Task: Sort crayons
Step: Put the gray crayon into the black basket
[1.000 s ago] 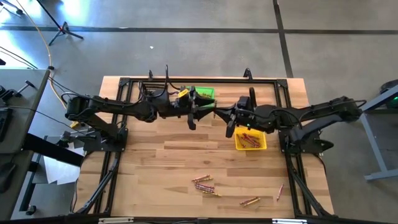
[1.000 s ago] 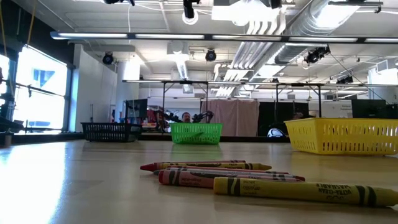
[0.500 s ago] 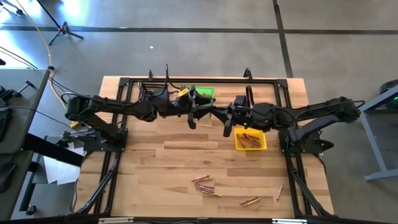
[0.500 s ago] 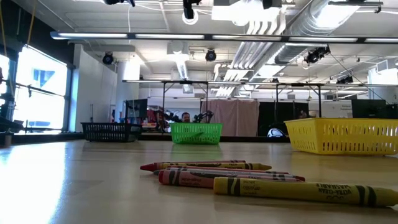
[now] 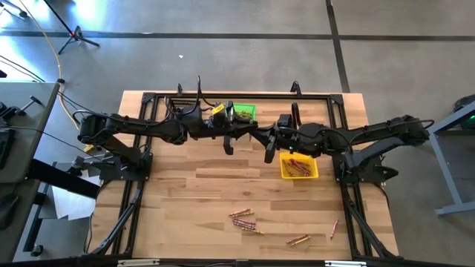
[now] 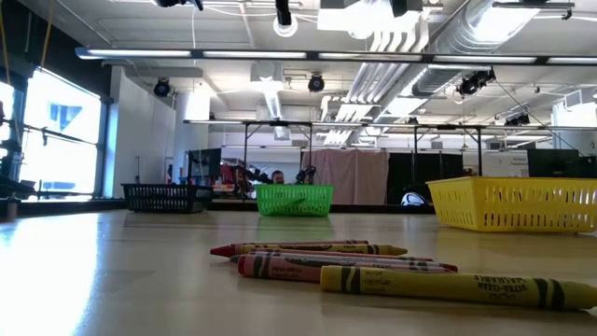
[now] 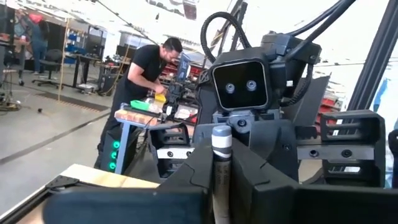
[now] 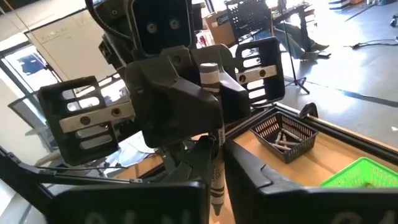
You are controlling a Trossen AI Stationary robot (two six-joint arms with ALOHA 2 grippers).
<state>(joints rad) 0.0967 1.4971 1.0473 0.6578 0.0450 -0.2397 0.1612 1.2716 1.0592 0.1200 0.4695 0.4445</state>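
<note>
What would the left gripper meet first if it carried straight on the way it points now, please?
Most likely the right gripper, facing it close ahead; both hold one grey crayon between them. How much gap is left is unclear.

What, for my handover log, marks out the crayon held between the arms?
Over the table's middle, near the green bin, left gripper and right gripper meet. The grey crayon pinched between them is the only one in the air.

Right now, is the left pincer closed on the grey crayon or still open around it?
Closed. In the left wrist view, the left pincer presses both fingers against the grey crayon, which stands upright between them.
</note>
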